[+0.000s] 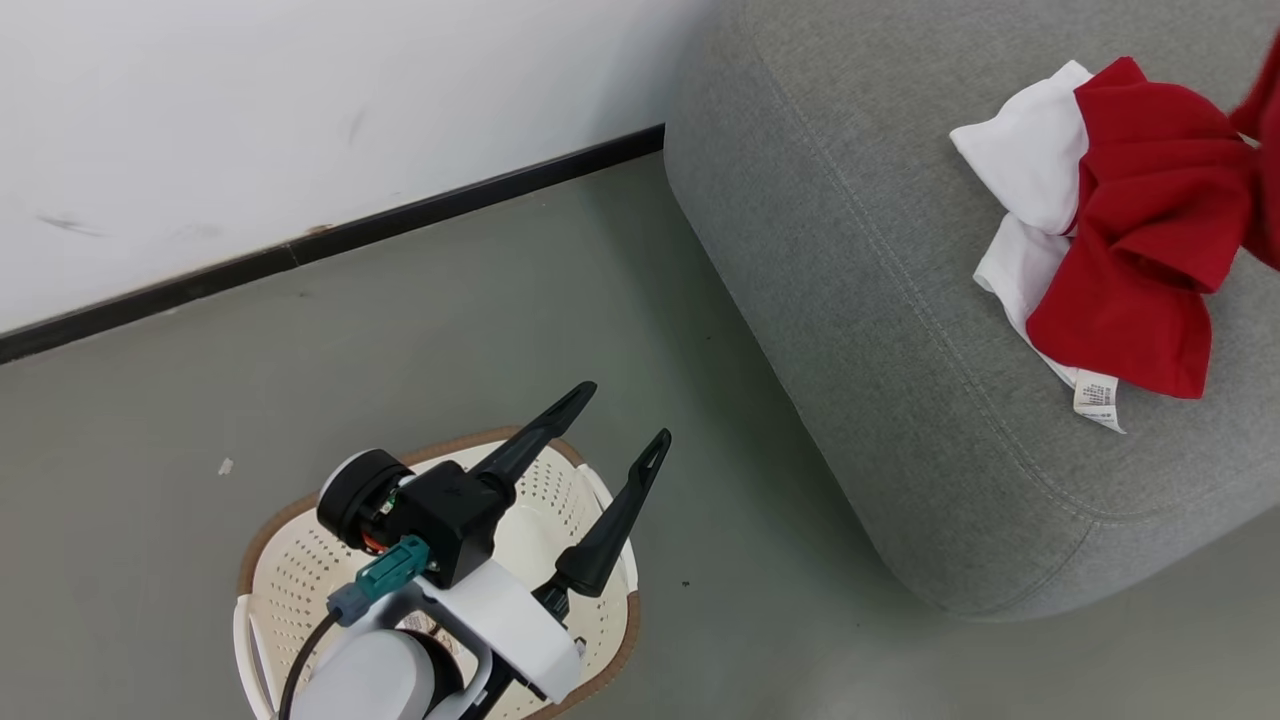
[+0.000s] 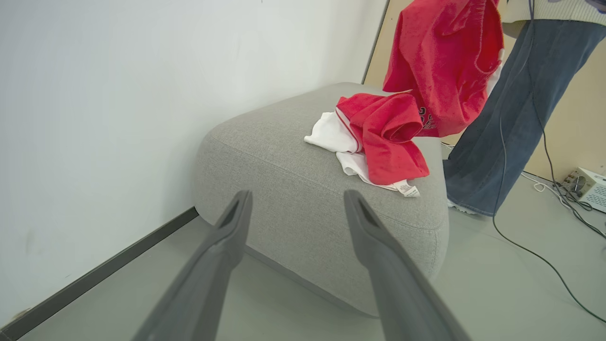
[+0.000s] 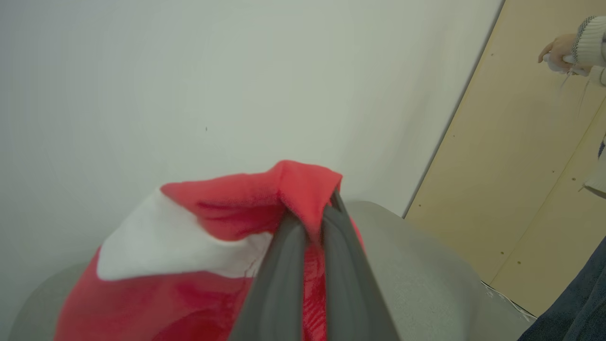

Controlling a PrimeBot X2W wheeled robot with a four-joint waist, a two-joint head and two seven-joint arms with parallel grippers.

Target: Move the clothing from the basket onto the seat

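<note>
A red and white piece of clothing [image 1: 1140, 250] with a white label lies crumpled on the grey seat [image 1: 850, 300]. A second red piece of clothing [image 3: 213, 222] with a white panel hangs above the seat [image 3: 416, 265], and my right gripper [image 3: 317, 218] is shut on its fold. In the left wrist view this piece [image 2: 445, 61] dangles over the lying one [image 2: 383, 137]. My left gripper [image 1: 628, 412] hovers open over the cream basket [image 1: 300, 520] on the floor, nothing between its fingers. The arm hides much of the basket's inside.
The seat stands against a white wall with a dark skirting board [image 1: 400, 215]. A person in blue jeans [image 2: 511, 118] stands just behind the seat, one hand [image 3: 558, 49] raised. Cables [image 2: 544, 255] and a small box [image 2: 589, 187] lie on the grey floor beyond.
</note>
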